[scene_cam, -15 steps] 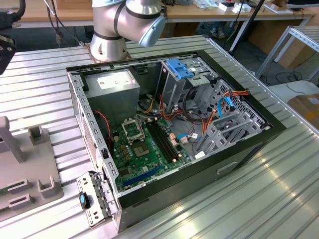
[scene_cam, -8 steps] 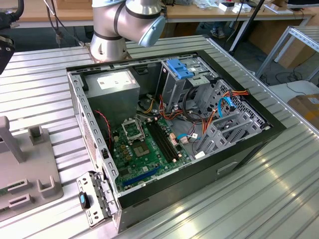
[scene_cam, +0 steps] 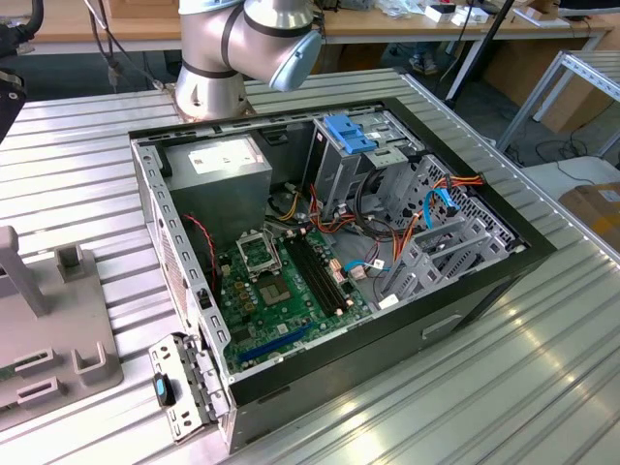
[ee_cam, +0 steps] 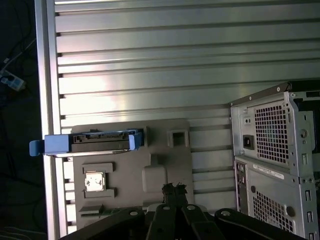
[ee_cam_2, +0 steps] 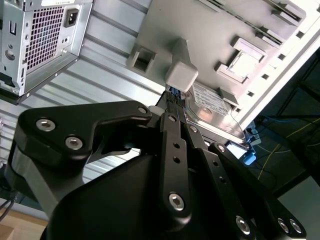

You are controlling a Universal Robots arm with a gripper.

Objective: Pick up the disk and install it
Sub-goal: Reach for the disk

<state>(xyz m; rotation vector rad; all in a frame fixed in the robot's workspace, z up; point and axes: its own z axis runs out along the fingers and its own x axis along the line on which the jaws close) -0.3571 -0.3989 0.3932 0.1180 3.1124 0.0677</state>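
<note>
End effector (ee_cam: 174, 189): fingertips pressed together, nothing between them. It hangs over the grey fixture (ee_cam: 160, 150) and is apart from the disk.

Disk (ee_cam: 87, 142): stands on edge in a slot at the fixture's end, with a blue carrier frame around it, near the counter (ee_cam: 150, 60) rim. The second wrist view shows its labelled face.

Exterior view: the fixture lies at 8 o'clock of the open computer case (scene_cam: 465, 291). The arm base (scene_cam: 208, 87) is at the case's 11 o'clock. A blue bracket (scene_cam: 349, 131) sits atop the drive cage.
</note>
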